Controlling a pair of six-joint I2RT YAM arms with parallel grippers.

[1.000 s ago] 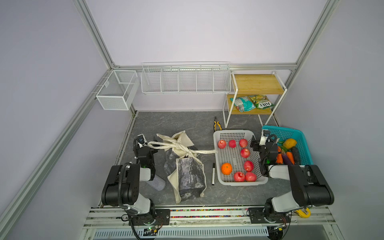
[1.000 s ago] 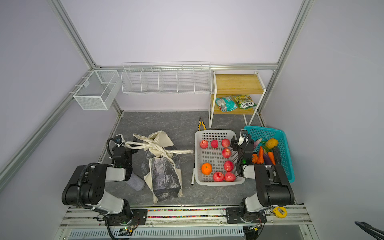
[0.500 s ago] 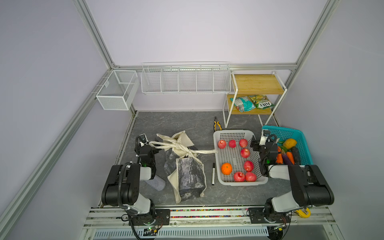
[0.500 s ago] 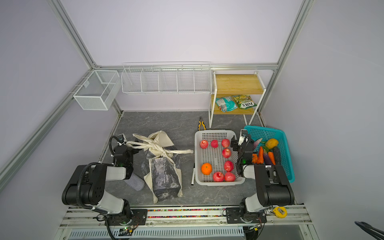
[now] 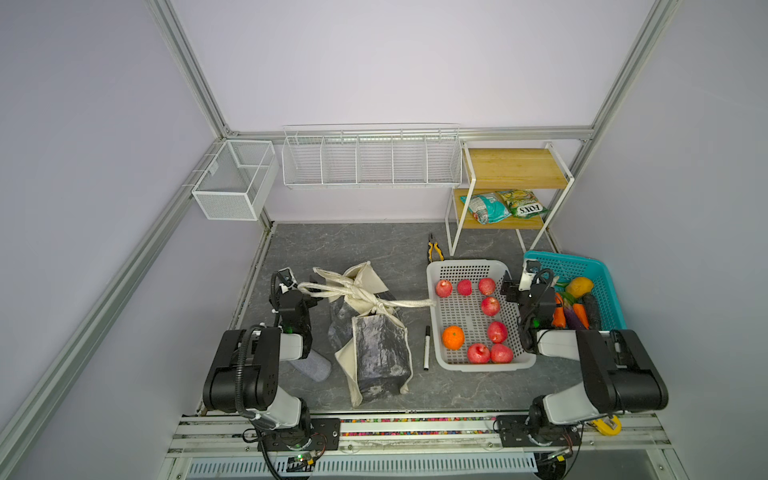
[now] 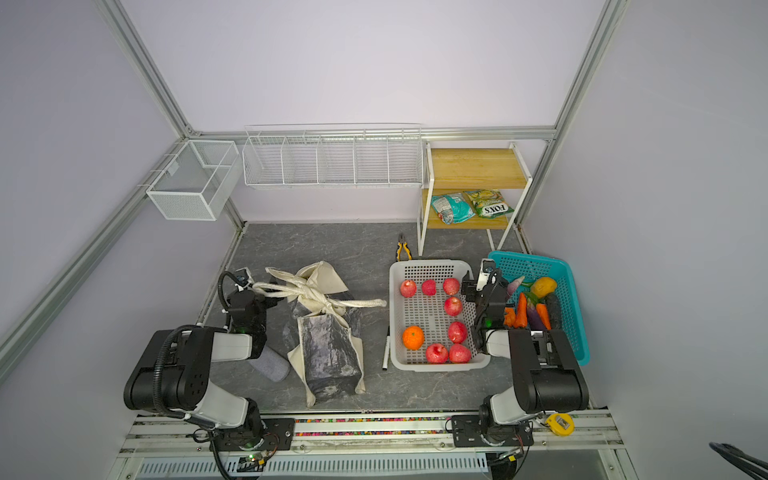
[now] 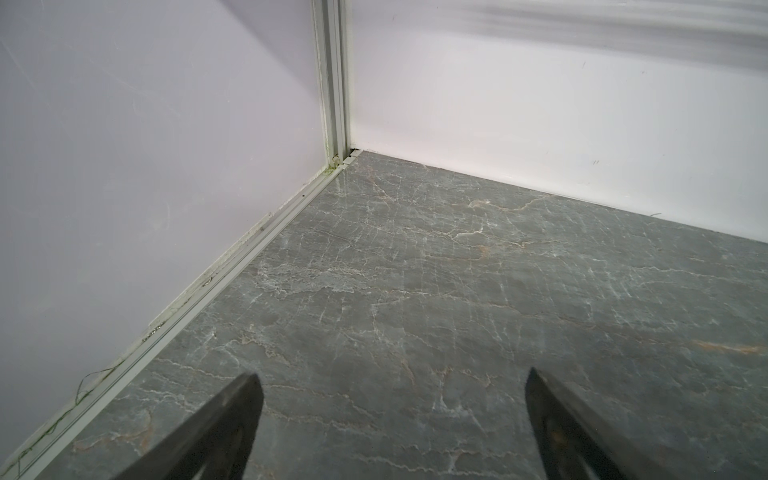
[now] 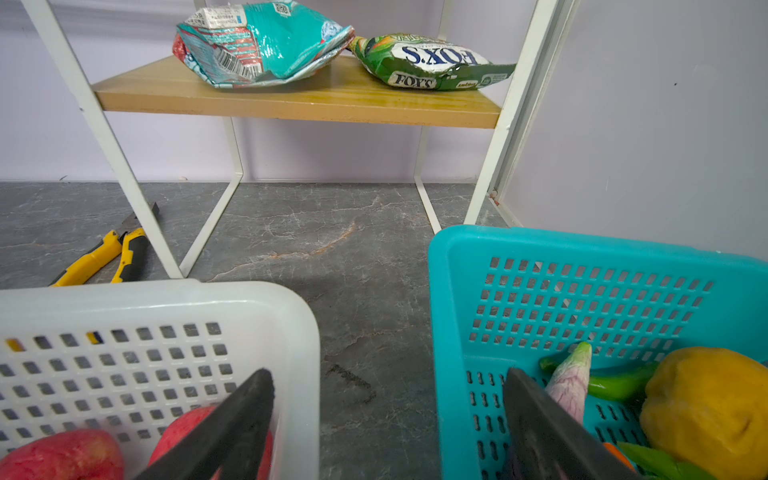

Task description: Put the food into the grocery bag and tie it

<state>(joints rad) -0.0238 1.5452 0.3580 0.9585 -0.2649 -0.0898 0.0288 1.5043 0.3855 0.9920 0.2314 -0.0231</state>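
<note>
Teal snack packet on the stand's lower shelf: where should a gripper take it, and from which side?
Pinch the crumpled front edge of the teal snack packet, coming in level from the open front of the stand. The upper shelf roofs it, so a top-down reach looks blocked. The packet lies flat, leaving its thin edge as the likeliest hold.

I have bare surface (image 5: 353, 249) across the upper middle of the frame. The bag (image 5: 378, 349) blocks the centre; white basket (image 5: 469, 263) and teal basket (image 5: 577, 264) crowd the right, a narrow gap between.
</note>
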